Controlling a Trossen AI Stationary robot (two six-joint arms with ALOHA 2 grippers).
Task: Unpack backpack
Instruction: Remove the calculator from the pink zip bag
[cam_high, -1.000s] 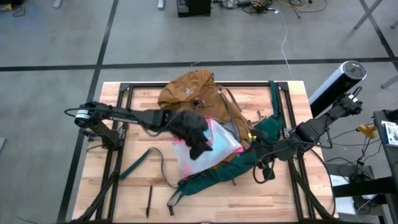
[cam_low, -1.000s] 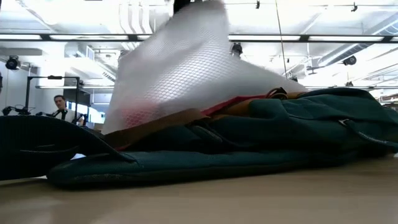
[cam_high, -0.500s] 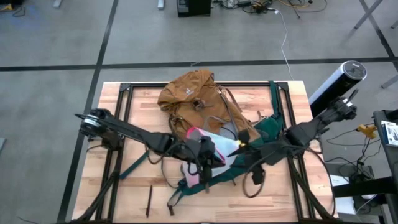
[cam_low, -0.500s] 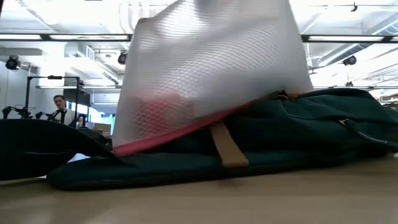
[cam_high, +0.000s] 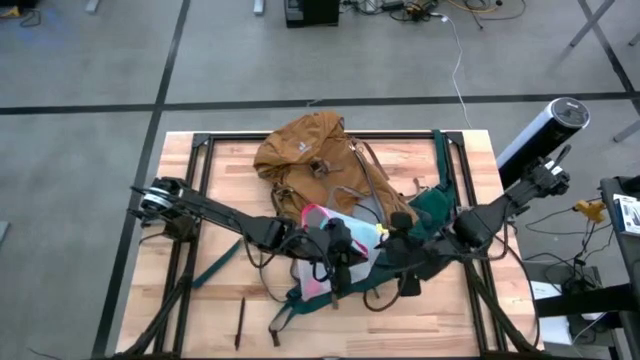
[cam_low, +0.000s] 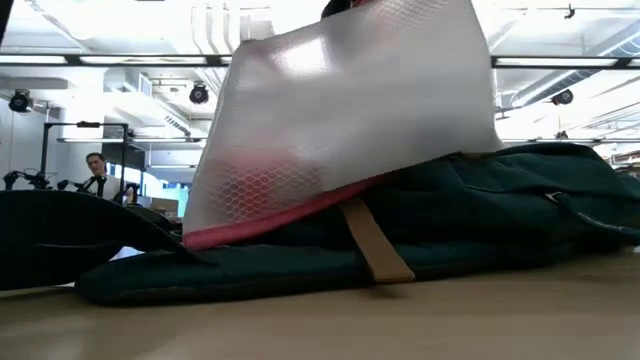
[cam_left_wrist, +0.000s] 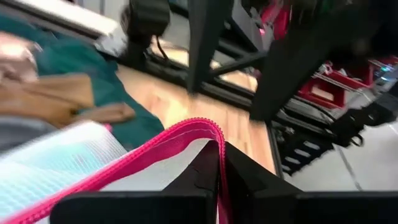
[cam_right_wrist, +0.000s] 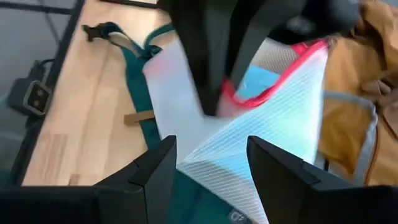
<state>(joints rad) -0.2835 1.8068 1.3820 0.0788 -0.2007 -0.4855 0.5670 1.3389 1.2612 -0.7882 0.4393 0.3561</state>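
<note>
The mustard-tan backpack (cam_high: 305, 155) lies on the table's far middle. Its dark green back panel (cam_high: 430, 215) and straps spread toward the right and near side. A clear pouch with a pink zip edge (cam_high: 308, 270) stands over the green panel (cam_low: 470, 210). My left gripper (cam_high: 338, 252) is above the pouch, shut on it. My right gripper (cam_high: 392, 243) is just right of the pouch, open. In the right wrist view its fingers (cam_right_wrist: 211, 142) stand on either side of the pouch's mesh face (cam_right_wrist: 280, 124). My left gripper pinches the pouch's pink zip edge (cam_left_wrist: 208, 127) between its two fingers, coming mostly from the side. The pouch (cam_low: 340, 110) hangs tilted below the fingers, and its lower pink edge (cam_low: 270, 215) rests on the green panel. Whether my right gripper touches the pouch I cannot tell.
A tan strap (cam_low: 375, 245) lies across the green panel. A loose green strap (cam_high: 215, 265) and one small dark stick (cam_high: 240, 322) lie on the near left of the table. Black frame rails (cam_high: 195, 200) border it. A person (cam_low: 97, 170) sits far behind.
My left gripper has moved toward the table's near edge, drawing the pouch off the backpack's opening. The pouch now stands more upright, its lower edge on the green panel. My right gripper has moved left, toward the pouch.
</note>
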